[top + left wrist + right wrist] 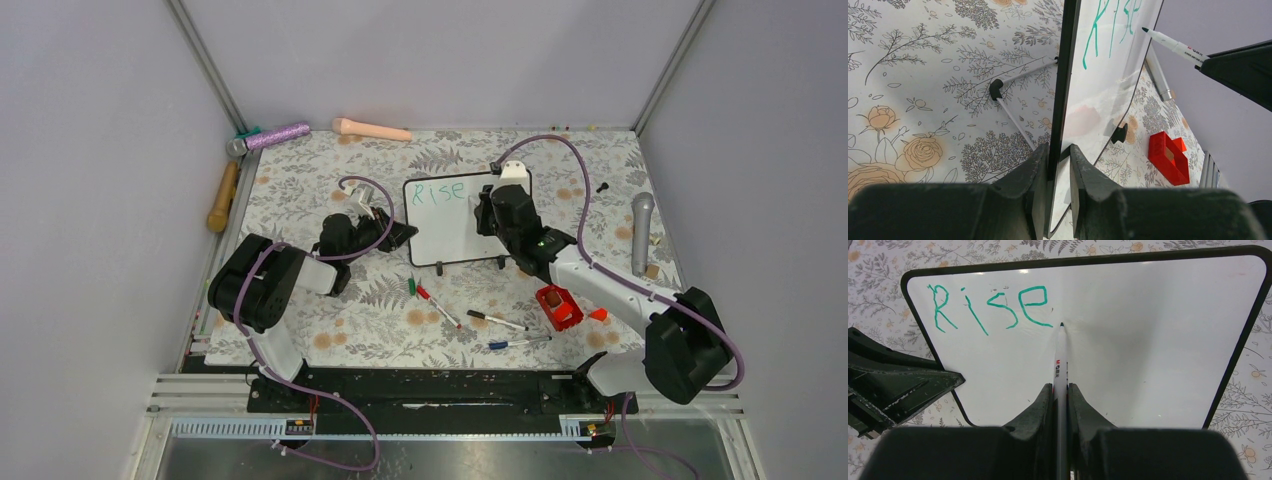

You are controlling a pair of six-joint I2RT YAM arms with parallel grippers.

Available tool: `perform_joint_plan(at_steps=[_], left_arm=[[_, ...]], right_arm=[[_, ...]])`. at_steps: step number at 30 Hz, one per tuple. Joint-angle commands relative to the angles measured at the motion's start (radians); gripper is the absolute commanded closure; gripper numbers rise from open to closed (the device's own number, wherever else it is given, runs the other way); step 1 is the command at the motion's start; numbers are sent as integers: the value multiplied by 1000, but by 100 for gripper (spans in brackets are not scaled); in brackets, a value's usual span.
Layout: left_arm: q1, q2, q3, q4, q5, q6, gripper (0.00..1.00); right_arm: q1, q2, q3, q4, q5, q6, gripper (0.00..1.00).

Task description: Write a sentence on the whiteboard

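The whiteboard stands upright on the floral table, black-framed, with two small black feet. The sentence reads "Rise" in green at the board's top left, also seen in the top view. My left gripper is shut on the whiteboard's left edge. My right gripper is shut on a white marker pen. The pen's tip points at the board just right of the "e"; whether it touches I cannot tell. From above, the right gripper sits in front of the board's right part.
A red open box and an orange cap lie near the right arm. Loose markers lie in front of the board. A grey microphone lies right, a purple one, a peach cylinder and a wooden handle at the back left.
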Motion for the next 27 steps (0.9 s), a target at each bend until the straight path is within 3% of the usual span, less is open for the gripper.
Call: perform_joint_plan(at_steps=[1, 27], left_arm=[[3, -8, 18, 28, -35, 9, 99], [2, -10, 15, 27, -37, 9, 99]], right_arm=[[11, 12, 54, 10, 41, -11, 100], [11, 43, 92, -68, 67, 4, 100]])
